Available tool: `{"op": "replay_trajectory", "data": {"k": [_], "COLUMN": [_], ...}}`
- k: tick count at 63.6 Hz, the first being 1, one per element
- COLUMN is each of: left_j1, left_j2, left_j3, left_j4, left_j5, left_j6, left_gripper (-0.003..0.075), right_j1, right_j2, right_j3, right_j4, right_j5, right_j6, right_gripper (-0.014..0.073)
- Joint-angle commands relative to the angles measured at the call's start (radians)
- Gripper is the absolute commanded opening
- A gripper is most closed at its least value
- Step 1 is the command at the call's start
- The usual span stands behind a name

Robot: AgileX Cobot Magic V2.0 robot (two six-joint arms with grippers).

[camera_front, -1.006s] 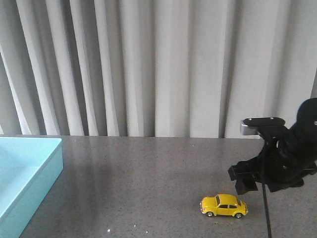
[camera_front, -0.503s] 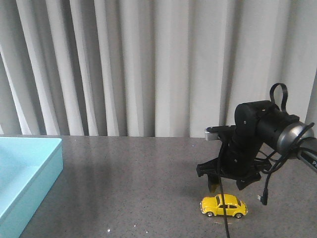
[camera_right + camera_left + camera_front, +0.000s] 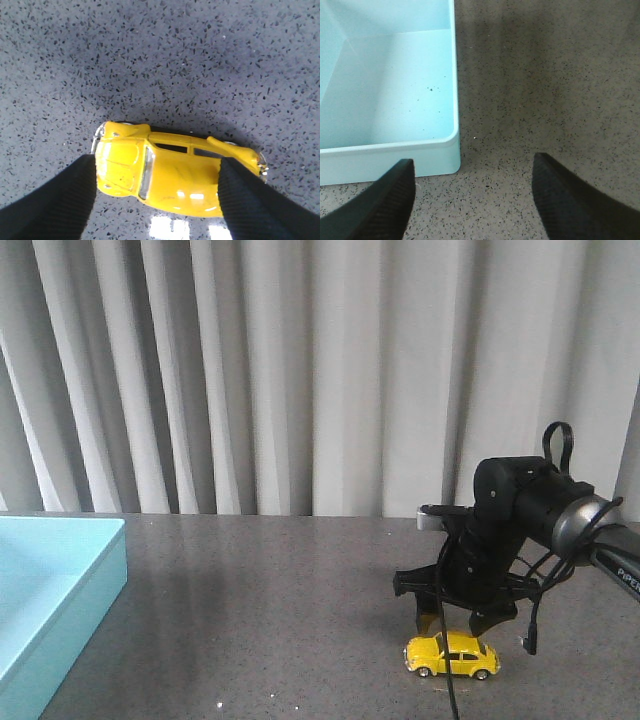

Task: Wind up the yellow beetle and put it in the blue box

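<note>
The yellow beetle (image 3: 452,655) stands on its wheels on the dark speckled table at the front right, nose to the left. My right gripper (image 3: 452,626) hangs straight over it, open, one finger above its nose and one above its rear. In the right wrist view the beetle (image 3: 175,170) lies between the two black fingers, and my right gripper (image 3: 156,167) shows no firm grip on it. The blue box (image 3: 60,640) sits at the far left. My left gripper (image 3: 472,162) is open and empty over the table, just beside a corner of the blue box (image 3: 390,160).
Grey curtains hang behind the table's far edge. A black cable (image 3: 448,680) hangs from the right arm in front of the beetle. The inside of the blue box holds only a few dark specks.
My right arm has swung in from the right and come down over the beetle, now lower than half a second ago. The beetle and the box have not moved.
</note>
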Motion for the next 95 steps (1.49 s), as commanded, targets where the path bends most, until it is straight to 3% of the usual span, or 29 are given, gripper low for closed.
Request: {"op": "replay_trajectory", "data": {"k": [1,38,58,76,95], "left_j1": [0.002,0.002,0.002,0.002,0.002], "left_j2": [-0.002,-0.002,-0.002,-0.002,-0.002], "left_j3": [-0.030,-0.030,-0.030,-0.030,-0.030], "left_j4": [-0.005,-0.005,-0.005,-0.005,-0.005], "left_j5": [-0.074,-0.074,-0.074,-0.074,-0.074], "left_j6": [-0.008,-0.008,-0.008,-0.008,-0.008], "left_gripper": [0.0492,0.0492,0.0492,0.0492,0.0492], "right_j1": [-0.024,-0.027,-0.028,-0.028,-0.036], "right_j2": [-0.064,-0.091,-0.114,-0.113,-0.077], "right_j3": [-0.028,-0.020,0.092,0.091,0.091], "right_j4": [0.024,0.020,-0.042,0.022,0.005], "right_j5": [0.046,0.047,0.042,-0.018,-0.027], "right_j6": [0.001,-0.048,-0.049,-0.047,-0.024], "right_gripper": [0.0479,0.0456,0.0536,0.0538,0.0538]}}
